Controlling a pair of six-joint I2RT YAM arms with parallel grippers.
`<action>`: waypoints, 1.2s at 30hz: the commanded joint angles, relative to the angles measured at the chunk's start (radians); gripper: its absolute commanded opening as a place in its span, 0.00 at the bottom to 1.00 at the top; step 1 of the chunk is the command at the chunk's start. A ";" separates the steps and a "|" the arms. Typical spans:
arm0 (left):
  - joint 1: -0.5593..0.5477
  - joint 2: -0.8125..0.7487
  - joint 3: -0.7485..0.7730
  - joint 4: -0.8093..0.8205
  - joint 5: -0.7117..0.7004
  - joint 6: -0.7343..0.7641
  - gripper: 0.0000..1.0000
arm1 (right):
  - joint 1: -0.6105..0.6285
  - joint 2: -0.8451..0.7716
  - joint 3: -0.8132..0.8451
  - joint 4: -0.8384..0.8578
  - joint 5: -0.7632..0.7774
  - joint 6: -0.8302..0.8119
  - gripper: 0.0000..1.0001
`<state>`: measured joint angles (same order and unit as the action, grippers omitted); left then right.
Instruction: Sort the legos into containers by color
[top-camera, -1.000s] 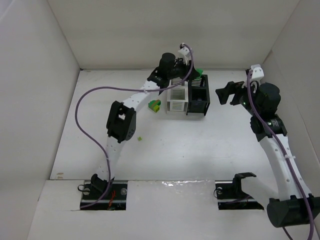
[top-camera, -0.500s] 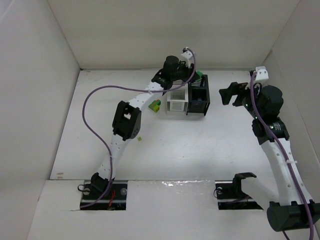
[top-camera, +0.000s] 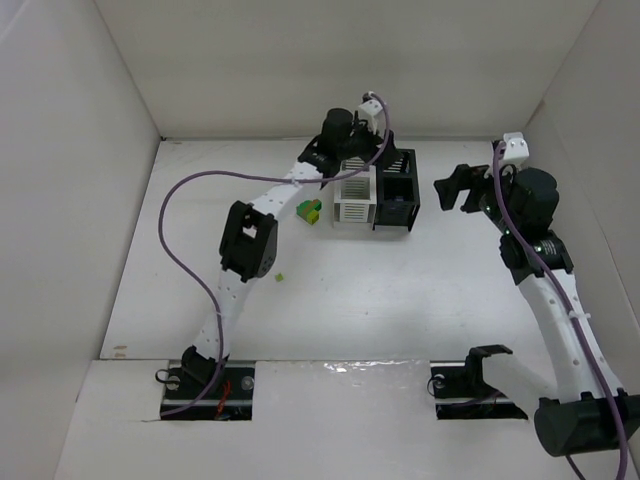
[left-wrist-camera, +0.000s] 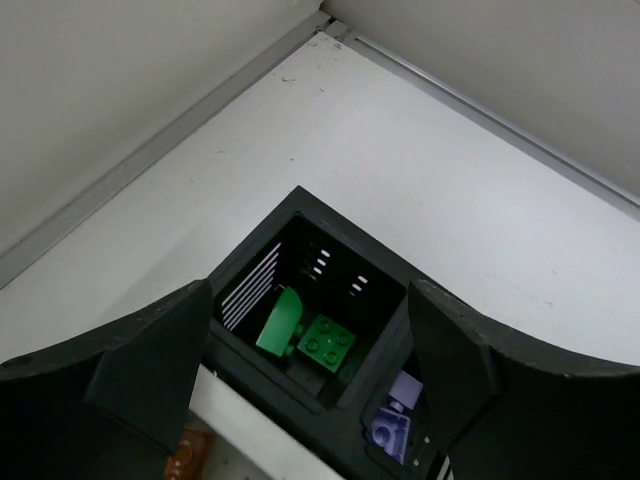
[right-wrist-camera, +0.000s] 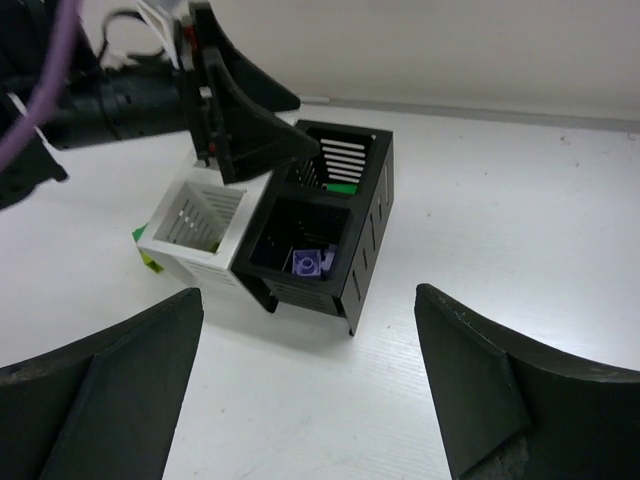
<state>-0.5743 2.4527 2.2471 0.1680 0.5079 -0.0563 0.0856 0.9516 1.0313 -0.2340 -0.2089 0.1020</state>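
A tiny yellow-green brick (top-camera: 279, 277) lies loose on the worktop (top-camera: 200, 260); a green and yellow-green stack (top-camera: 311, 210) sits just left of the containers (top-camera: 352, 210). Both look light, rigid, slick: pinch across flat sides. The left gripper (left-wrist-camera: 305, 375) hangs over the far black bin (left-wrist-camera: 335, 262) holding green legos (left-wrist-camera: 305, 335), fingers (left-wrist-camera: 150, 380) spread, empty. The right gripper (right-wrist-camera: 305, 395) hovers right of the containers, fingers likewise spread.

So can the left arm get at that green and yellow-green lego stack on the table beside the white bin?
Probably yes. The stack sits uncovered on the table beside the white bin, and the left hand hangs open and empty over the far black bin; it would need to pull back.
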 joint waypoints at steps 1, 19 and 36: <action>0.068 -0.268 -0.058 0.036 0.047 -0.045 0.76 | 0.022 0.024 0.024 0.013 -0.015 -0.022 0.91; 0.433 -0.867 -0.811 -0.406 -0.058 0.343 0.63 | 0.131 0.263 0.119 0.073 -0.106 -0.140 0.93; 0.277 -0.471 -0.616 -0.386 -0.089 0.165 0.67 | 0.131 0.223 0.087 0.064 -0.040 -0.150 0.93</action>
<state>-0.2802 1.9903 1.5677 -0.1776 0.4393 0.1211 0.2111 1.2114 1.1065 -0.2127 -0.2691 -0.0345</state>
